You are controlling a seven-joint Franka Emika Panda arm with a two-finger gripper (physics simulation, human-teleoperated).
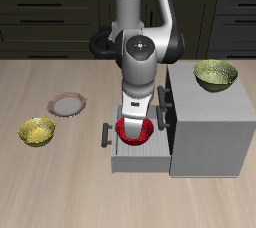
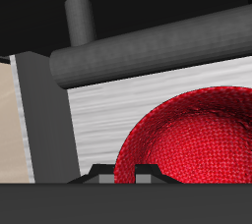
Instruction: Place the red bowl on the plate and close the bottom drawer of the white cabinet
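On the wooden table [image 1: 60, 67], our gripper [image 1: 135, 122] hangs low over the red bowl [image 1: 134, 131], which sits inside the open bottom drawer [image 1: 135, 157]; we cannot tell how its jaws stand. We should pinch 1 rim wall, lift clear, then carry to the plate [image 1: 68, 105].
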